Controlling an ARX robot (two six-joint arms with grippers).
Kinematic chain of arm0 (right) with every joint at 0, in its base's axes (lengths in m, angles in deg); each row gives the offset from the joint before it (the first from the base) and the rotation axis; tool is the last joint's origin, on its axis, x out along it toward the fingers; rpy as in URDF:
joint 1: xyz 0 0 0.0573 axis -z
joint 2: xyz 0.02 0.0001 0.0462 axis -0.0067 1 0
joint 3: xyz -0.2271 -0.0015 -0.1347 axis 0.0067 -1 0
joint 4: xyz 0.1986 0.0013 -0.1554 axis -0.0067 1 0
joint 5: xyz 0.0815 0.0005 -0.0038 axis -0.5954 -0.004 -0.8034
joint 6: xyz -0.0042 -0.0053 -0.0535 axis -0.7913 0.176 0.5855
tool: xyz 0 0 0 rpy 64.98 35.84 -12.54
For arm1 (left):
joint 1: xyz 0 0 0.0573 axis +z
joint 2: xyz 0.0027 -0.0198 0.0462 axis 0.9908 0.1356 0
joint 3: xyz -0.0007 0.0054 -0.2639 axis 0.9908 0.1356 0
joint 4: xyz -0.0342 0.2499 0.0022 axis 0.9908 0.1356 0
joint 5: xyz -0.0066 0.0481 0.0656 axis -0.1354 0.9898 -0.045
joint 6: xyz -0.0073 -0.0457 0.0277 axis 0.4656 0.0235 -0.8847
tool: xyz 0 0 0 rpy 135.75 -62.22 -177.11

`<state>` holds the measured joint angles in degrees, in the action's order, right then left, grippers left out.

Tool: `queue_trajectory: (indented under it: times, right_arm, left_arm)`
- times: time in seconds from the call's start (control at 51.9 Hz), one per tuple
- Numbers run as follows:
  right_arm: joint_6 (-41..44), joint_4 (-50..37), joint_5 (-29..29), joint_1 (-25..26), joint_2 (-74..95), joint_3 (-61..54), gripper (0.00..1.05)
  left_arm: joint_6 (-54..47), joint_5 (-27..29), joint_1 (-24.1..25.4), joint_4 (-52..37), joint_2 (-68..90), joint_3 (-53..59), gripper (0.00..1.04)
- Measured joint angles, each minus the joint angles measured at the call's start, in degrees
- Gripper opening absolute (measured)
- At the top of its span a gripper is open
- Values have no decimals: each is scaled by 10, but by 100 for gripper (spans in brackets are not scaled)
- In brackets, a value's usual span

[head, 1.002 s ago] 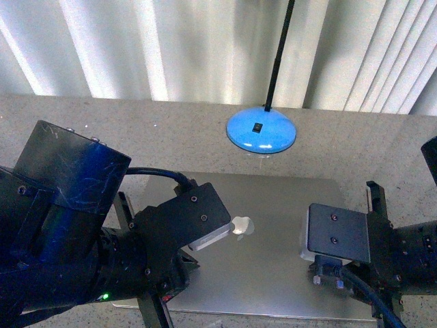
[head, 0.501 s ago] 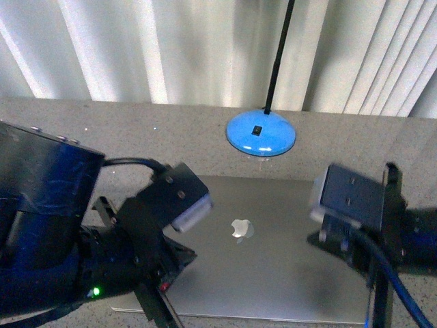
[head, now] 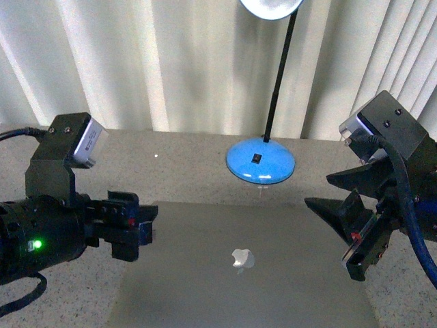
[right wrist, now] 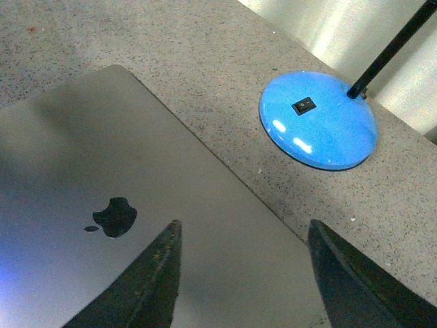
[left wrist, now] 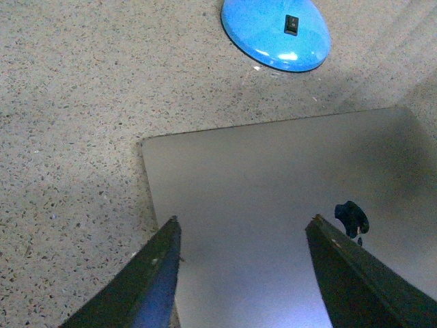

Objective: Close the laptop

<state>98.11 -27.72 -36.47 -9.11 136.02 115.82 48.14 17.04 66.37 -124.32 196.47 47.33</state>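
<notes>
The thin silver-grey metal laptop lies shut on the speckled grey stone desk, at 6 o'clock in the front view. Its lid is flat and the pale apple logo faces up. The left end effector hangs at 9 o'clock of the lid and the right end effector at 3 o'clock. Both are open, hold nothing and sit clear above the metal. Each wrist view shows spread fingers with only bare lid between them.

The closing looks done, so the risks lie in any further movement.

- **Striking the lid:** either arm dropping with its pointed fingers down could scratch or dent the lid, or press on the screen beneath.
- **Sliding the laptop:** a sideways brush could skate it across the smooth desk, since nothing holds it in place.
- **Hitting the lamp:** the round glossy blue lamp base sits just beyond the lid's far edge at 12 o'clock, with a thin black stem rising from it. A right arm swinging toward 12 o'clock could clip the stem and tip the lamp onto the lid.
- **Incomplete closure:** the near edge is cut off in the front view, so I cannot tell whether the lid meets the base fully there.
</notes>
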Motion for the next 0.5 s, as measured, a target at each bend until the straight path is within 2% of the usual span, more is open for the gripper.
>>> queue_trajectory:
  times: [0.058,0.096,0.116,0.135,0.154,0.173,0.212,0.289,0.328,0.424,0.501]
  right_arm:
    - [-4,0,0,0,0,0,69]
    - [-10,-9,13,-1,2,-2,75]
    - [-19,-16,20,-2,4,-3,75]
    - [-26,-48,50,-6,11,-12,73]
    - [-33,-48,50,-8,14,-16,71]
    - [-56,-97,95,-11,23,-24,68]
    - [-87,-153,148,-14,36,-41,62]
    - [-137,-235,217,-15,43,-82,49]
    - [-154,-268,243,-14,41,-96,45]
    - [-189,-346,305,-5,10,-136,27]
    - [-193,-367,319,0,-7,-150,16]
  left_arm:
    - [6,0,-1,0,0,0,72]
    - [6,13,-3,-10,3,2,77]
    - [2,19,-5,-18,6,4,76]
    - [1,50,-7,-57,15,12,72]
    - [-1,58,-8,-67,17,14,71]
    - [-6,80,-9,-95,26,21,68]
    - [-11,108,-9,-132,34,32,63]
    - [-20,158,-6,-202,38,65,50]
    - [-24,180,-2,-236,35,79,44]
    - [-26,202,8,-279,20,100,29]
    - [-25,206,10,-287,15,106,15]
